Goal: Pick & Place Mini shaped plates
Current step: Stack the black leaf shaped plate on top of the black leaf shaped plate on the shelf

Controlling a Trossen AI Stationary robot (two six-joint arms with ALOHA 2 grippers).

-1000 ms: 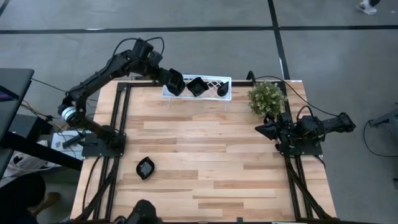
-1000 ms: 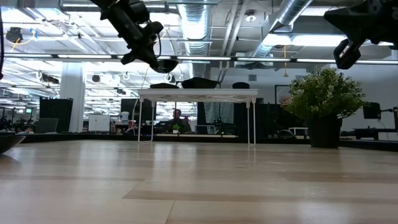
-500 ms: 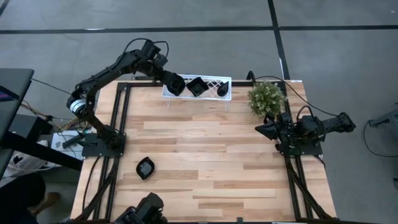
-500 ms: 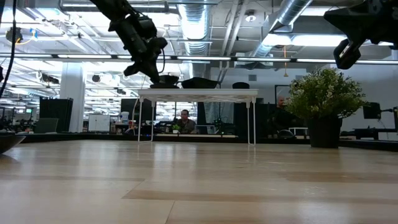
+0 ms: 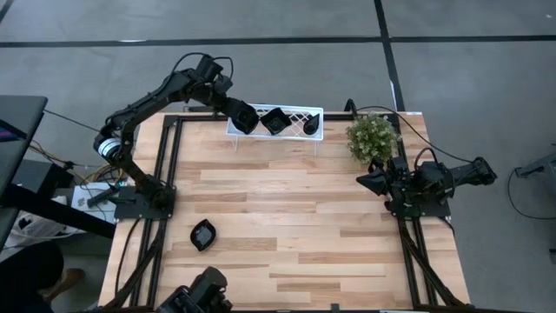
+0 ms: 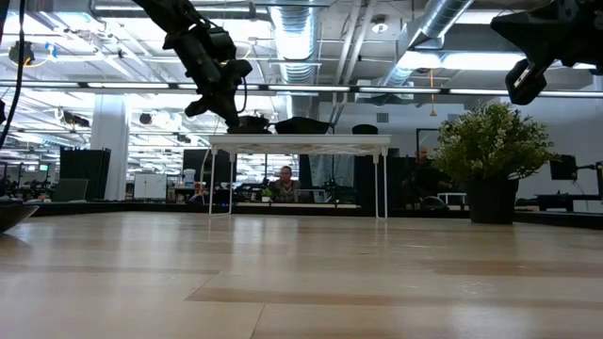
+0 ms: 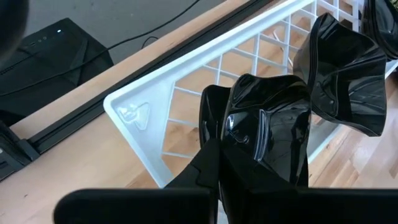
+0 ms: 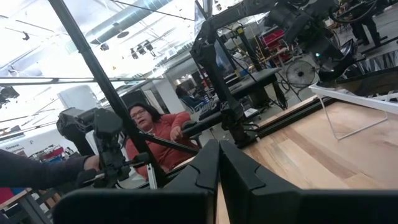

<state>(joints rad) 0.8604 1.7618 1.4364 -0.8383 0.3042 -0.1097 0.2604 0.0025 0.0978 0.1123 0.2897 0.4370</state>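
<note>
left gripper [image 7: 258,155] pinching a glossy black dish [image 7: 273,118] onto white lattice rack [image 5: 300,114], beside two racked; one leaf-shaped black dish [image 5: 203,235] left; right gripper [image 5: 365,181] pressed together, idle.

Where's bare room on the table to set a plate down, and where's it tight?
Free: the wooden table between the white rack, the lone black plate and the parked right gripper. Tight: the rack, where the left gripper holds a black plate beside two more, and the plant corner.
</note>
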